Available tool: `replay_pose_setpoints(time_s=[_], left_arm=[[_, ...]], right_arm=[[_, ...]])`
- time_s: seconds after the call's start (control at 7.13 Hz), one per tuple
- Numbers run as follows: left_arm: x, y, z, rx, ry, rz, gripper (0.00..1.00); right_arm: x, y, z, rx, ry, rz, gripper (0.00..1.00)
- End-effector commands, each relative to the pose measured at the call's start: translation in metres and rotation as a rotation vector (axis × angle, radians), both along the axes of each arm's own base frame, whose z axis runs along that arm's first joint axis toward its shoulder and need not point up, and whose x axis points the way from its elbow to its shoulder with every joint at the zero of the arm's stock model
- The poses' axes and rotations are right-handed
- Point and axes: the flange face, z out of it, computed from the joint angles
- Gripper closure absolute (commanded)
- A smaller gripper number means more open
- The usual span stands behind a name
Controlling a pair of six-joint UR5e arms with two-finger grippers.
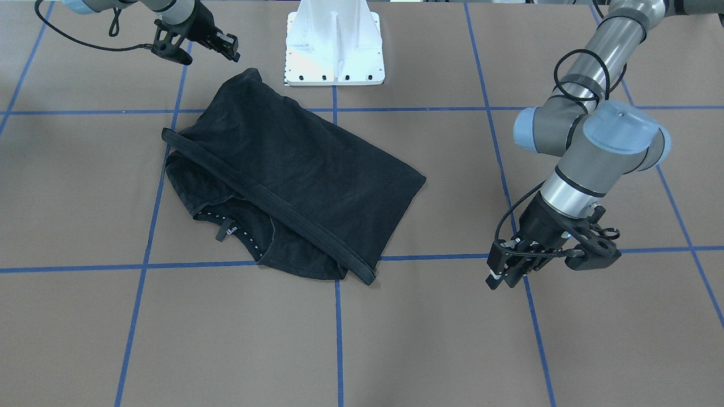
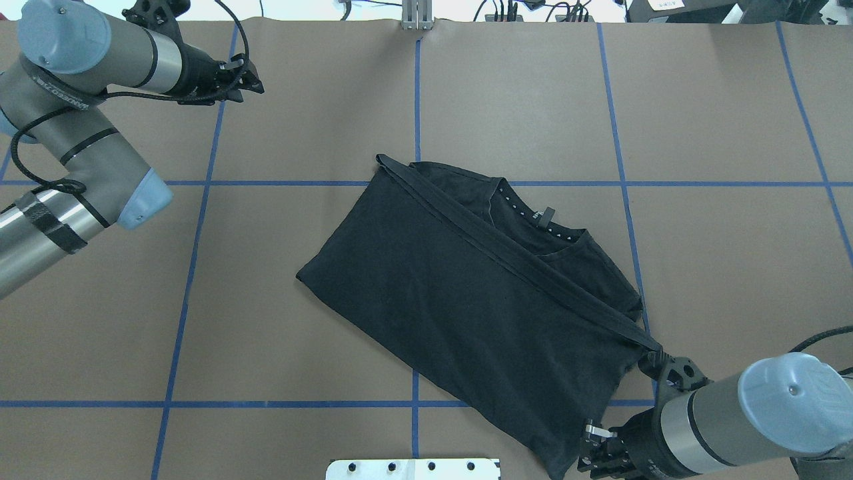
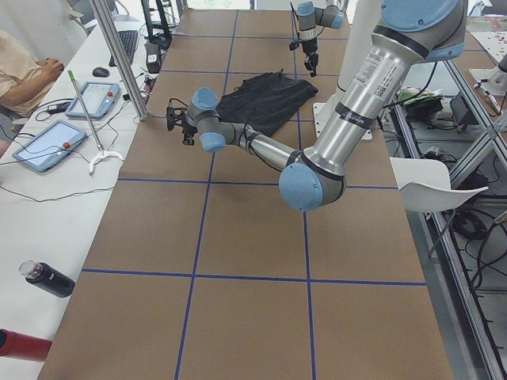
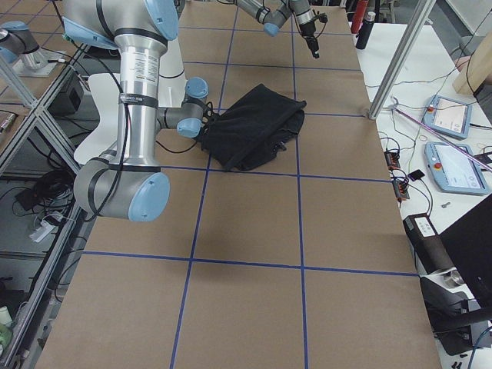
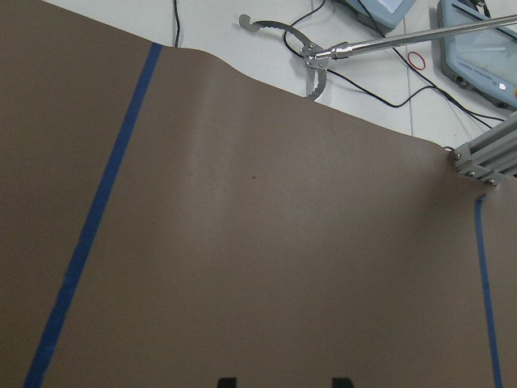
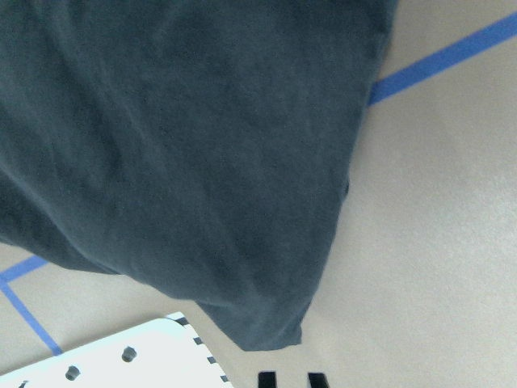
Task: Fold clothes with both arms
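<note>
With both grippers, left gripper (image 1: 500, 271) and right gripper (image 1: 223, 45), slightly parted and empty, grab T-shirt (image 1: 294, 169) corners evenly before the next fold

Left arm (image 2: 63, 93) band, upper left of the overhead view: lettering is seen, too small to be read.
T-shirt (image 2: 466, 300) neck tag: white marks are seen, unreadable.
Elsewhere: nothing legible.

Black T-shirt (image 2: 466, 300) — blue-gridded brown table (image 2: 720, 267)
</note>
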Motion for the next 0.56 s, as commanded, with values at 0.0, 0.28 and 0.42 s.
replay_pose_setpoints(time_s=[0.0, 0.28, 0.42], left_arm=[[0.010, 0.010, -0.005, -0.026, 0.028, 0.031, 0.50], [0.019, 0.063, -0.013, -0.074, 0.091, 0.073, 0.49], [0.030, 0.099, -0.021, -0.117, 0.091, 0.100, 0.49]], right_arm=[[0.005, 0.007, -0.008, 0.003, -0.016, -0.013, 0.00], [0.036, -0.043, -0.038, 0.018, -0.083, 0.118, 0.00], [0.039, -0.073, -0.047, 0.025, -0.103, 0.187, 0.00]])
